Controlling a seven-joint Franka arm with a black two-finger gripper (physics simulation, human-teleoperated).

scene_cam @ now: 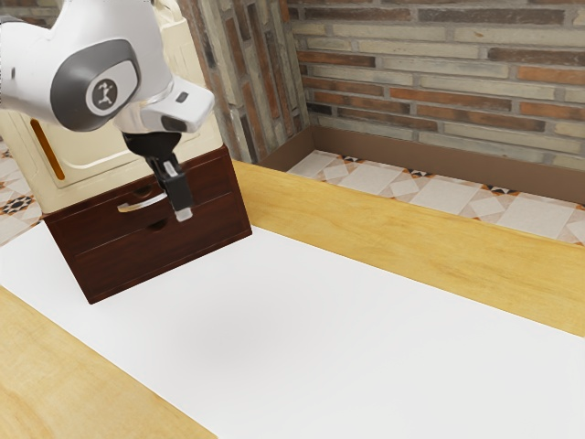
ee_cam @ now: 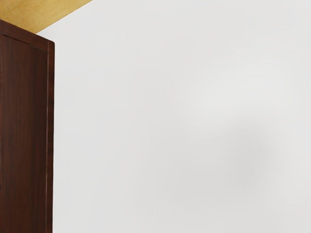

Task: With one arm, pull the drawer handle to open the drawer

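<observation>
My gripper (scene_cam: 182, 212) hangs in front of the dark brown drawer unit (scene_cam: 174, 240), pointing down. A curved silvery handle (scene_cam: 139, 205) is on the upper drawer, just to the exterior view's left of the gripper and partly behind it. Whether hand and handle touch cannot be made out. The upper drawer's front looks flush with the unit, its notched rim partly covered by my hand. In the wrist view, one side of the dark unit (ee_cam: 26, 131) stands along the edge, beside the white surface.
A cream cabinet (scene_cam: 82, 165) with an orange-brown slot rests on the drawer unit. White sheeting (scene_cam: 320, 338) lies over the wooden table (scene_cam: 393, 233) in front of the unit. A brick wall (scene_cam: 439, 82) rises beyond the tiled floor.
</observation>
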